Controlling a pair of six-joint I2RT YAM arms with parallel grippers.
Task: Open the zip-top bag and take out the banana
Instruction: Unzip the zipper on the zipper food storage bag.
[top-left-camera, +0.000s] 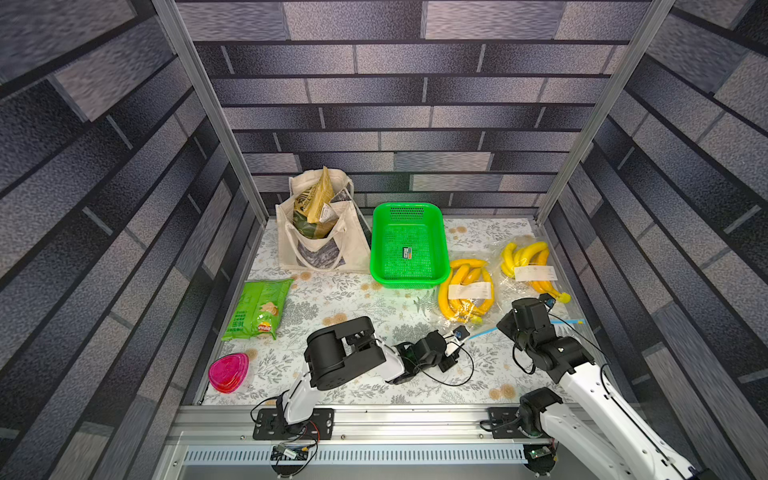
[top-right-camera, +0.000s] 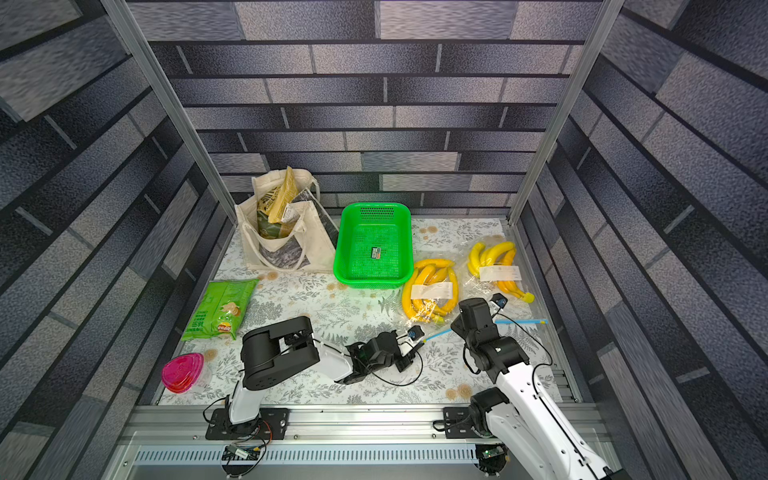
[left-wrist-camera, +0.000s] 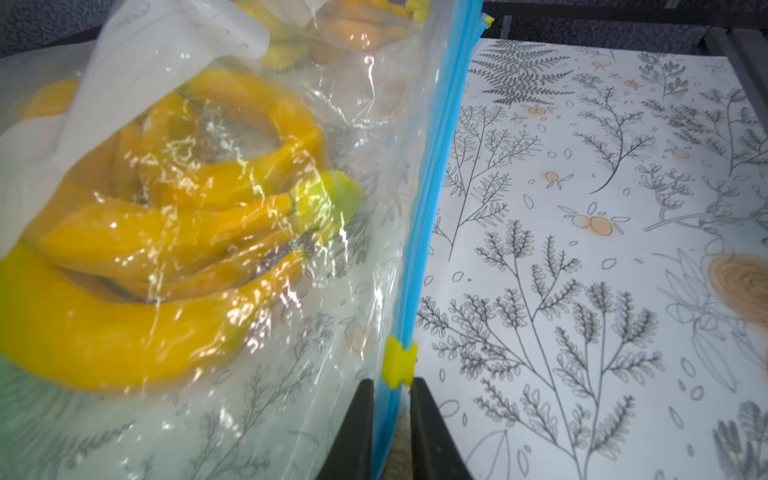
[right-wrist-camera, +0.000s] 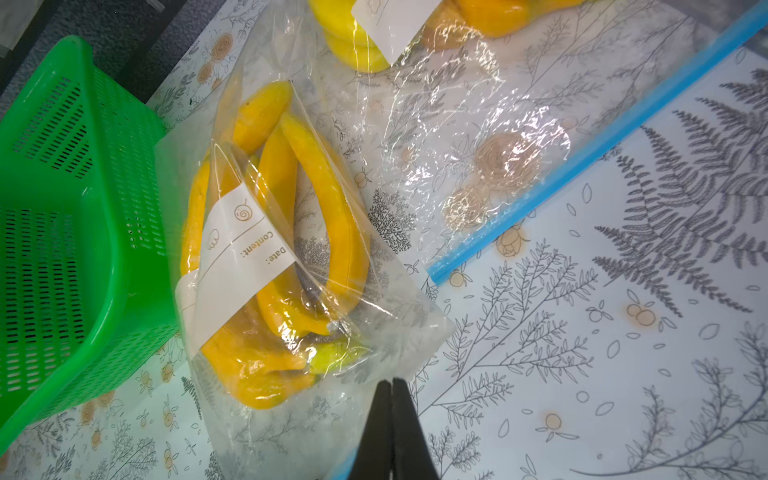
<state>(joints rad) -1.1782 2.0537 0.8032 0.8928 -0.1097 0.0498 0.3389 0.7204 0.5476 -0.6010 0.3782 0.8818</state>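
Left gripper (left-wrist-camera: 390, 384) jaws stood slightly parted astride the zip strip (left-wrist-camera: 432, 166), right gripper (right-wrist-camera: 392, 380) clenched shut; we feared the slider (left-wrist-camera: 400, 362) slipping free, leaving the zip-top bag (left-wrist-camera: 365, 270) unopened.

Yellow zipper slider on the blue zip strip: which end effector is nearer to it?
Left. The left end effector straddles the blue zip strip just behind the yellow zipper slider. The right end effector is shut beside the bagged bananas, with no slider in its view.
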